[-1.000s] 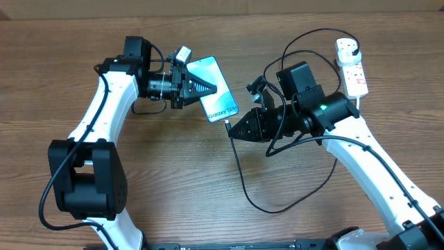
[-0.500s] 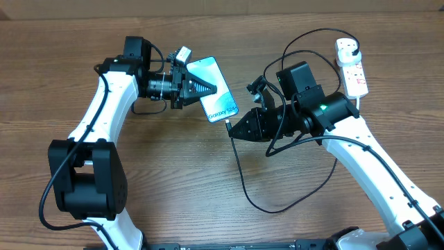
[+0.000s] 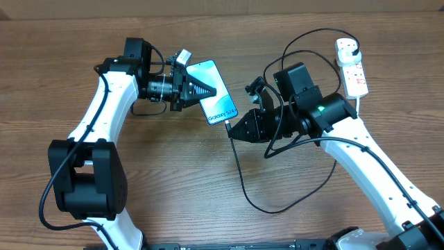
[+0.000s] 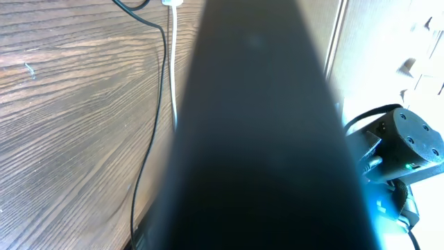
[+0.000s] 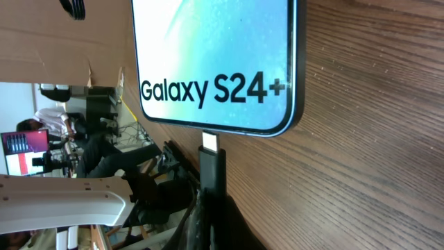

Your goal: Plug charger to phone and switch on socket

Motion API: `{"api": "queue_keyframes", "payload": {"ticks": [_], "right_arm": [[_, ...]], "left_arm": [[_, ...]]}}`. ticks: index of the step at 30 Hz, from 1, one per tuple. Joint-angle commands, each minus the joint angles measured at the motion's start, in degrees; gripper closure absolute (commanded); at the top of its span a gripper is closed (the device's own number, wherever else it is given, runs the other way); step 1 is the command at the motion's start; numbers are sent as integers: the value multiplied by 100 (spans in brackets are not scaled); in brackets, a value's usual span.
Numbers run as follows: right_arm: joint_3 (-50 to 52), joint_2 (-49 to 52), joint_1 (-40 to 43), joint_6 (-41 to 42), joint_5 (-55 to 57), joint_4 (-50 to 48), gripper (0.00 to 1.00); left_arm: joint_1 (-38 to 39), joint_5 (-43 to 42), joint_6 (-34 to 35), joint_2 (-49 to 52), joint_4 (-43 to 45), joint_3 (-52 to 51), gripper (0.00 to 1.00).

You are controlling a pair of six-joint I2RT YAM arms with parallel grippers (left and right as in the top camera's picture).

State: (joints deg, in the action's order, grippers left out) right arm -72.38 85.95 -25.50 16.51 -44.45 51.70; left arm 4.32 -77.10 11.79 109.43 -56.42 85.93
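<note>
Fingers of your left gripper (image 3: 209,89) clench the Galaxy S24+ phone (image 3: 222,105) lying between the arms, your right gripper (image 3: 233,130) pinches the charger connector (image 5: 211,156) against its port, metal tip showing, so seating it and switching the far-right white socket (image 3: 352,69) look undone.

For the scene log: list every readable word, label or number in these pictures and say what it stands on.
"Galaxy S24+": on the phone, clear in the right wrist view.
Red markings on the socket: too small to read.
Nothing else is legible.
</note>
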Motion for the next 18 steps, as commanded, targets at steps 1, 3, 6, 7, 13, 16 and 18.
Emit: {"api": "queue_keyframes", "payload": {"ticks": [1, 3, 6, 7, 13, 16, 18], "right_arm": [[-162, -107, -20, 2, 44, -20, 96], [-162, -107, -37, 4, 44, -20, 96], [-162, -107, -81, 4, 44, -20, 96], [-162, -107, -103, 4, 44, -20, 96], [-162, -107, -129, 4, 48, -26, 96], [-162, -107, -129, 4, 48, -55, 96], [-162, -107, -129, 4, 46, -70, 96]], "left_arm": [[-11, -164, -114, -44, -15, 42, 96], [-11, -201, -155, -44, -15, 42, 96], [-11, -199, -155, -44, -13, 42, 96], [-11, -199, -155, -44, -15, 42, 96], [-11, -199, -155, -44, -15, 42, 96], [-11, -199, -155, -44, -15, 42, 96], [-11, -199, -157, -44, -15, 42, 96]]}}
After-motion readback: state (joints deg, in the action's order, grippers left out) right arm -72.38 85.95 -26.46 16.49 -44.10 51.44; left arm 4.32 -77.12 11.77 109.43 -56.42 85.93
